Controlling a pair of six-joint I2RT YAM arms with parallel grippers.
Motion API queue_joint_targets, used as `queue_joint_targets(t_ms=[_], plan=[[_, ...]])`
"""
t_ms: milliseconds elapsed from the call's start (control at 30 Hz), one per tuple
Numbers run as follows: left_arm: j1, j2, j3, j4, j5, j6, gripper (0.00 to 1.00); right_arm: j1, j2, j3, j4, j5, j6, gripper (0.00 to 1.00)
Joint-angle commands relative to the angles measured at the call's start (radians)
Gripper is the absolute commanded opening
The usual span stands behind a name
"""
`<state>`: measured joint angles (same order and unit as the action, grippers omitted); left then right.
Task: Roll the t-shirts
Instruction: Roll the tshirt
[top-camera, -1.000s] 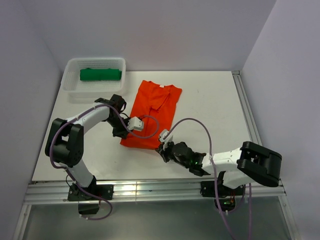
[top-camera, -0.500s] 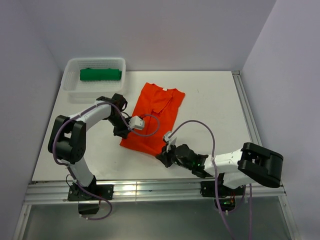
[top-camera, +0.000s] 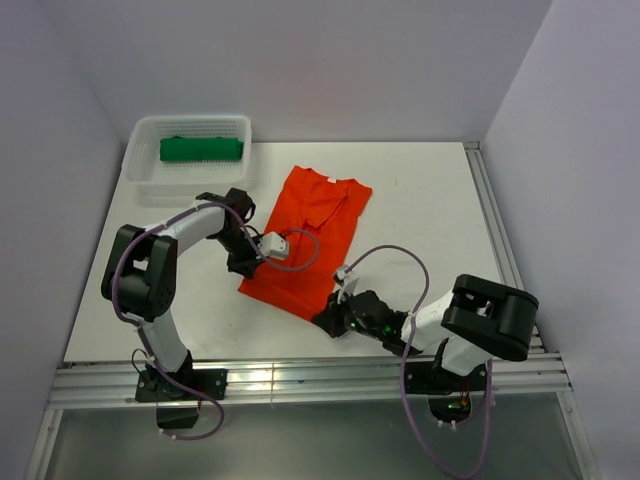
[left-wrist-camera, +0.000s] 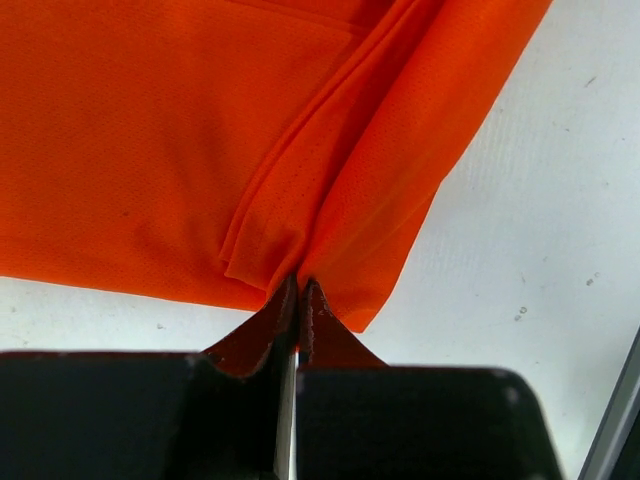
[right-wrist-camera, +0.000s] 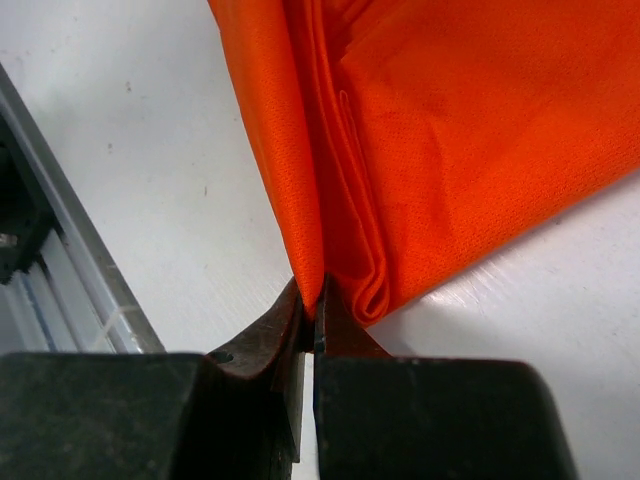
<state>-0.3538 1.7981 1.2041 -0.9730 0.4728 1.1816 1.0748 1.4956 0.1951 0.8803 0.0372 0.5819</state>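
From above, the orange t-shirt (top-camera: 312, 230) lies flat on the table (top-camera: 430, 200), and the green t-shirt (top-camera: 200, 149) sits in the white basket (top-camera: 140, 185). Left wrist: my left gripper (left-wrist-camera: 300, 285) pinches the orange hem's folded corner. Right wrist: my right gripper (right-wrist-camera: 313, 295) clamps the hem's other folded corner.

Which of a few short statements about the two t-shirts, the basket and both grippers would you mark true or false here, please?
1. The left gripper is shut on the orange t-shirt. True.
2. The green t-shirt lies spread out beside the orange one. False: it sits as a compact bundle inside the white basket.
3. The right gripper pinches a folded corner of the orange t-shirt. True.
4. The orange t-shirt is already rolled up. False: it lies flat, folded lengthwise, not yet rolled.
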Motion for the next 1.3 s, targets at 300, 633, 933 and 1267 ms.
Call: queue_joint_targets(t_ms=[300,633,933,1267], plan=[[0.016,0.036,0.031,0.114,-0.077,-0.048,0.0,-0.088,0.16,-0.031,0.227,-0.157,0.197,0.0],[0.016,0.041,-0.001,0.232,-0.131,-0.091,0.01,-0.105,0.21,-0.007,0.172,-0.195,0.318,0.0],[0.006,-0.017,-0.089,0.369,-0.197,-0.123,0.03,-0.115,0.177,0.017,0.03,-0.246,0.47,0.04],[-0.004,-0.022,-0.106,0.39,-0.252,-0.137,0.13,-0.116,0.16,0.081,-0.27,-0.224,0.602,0.02]])
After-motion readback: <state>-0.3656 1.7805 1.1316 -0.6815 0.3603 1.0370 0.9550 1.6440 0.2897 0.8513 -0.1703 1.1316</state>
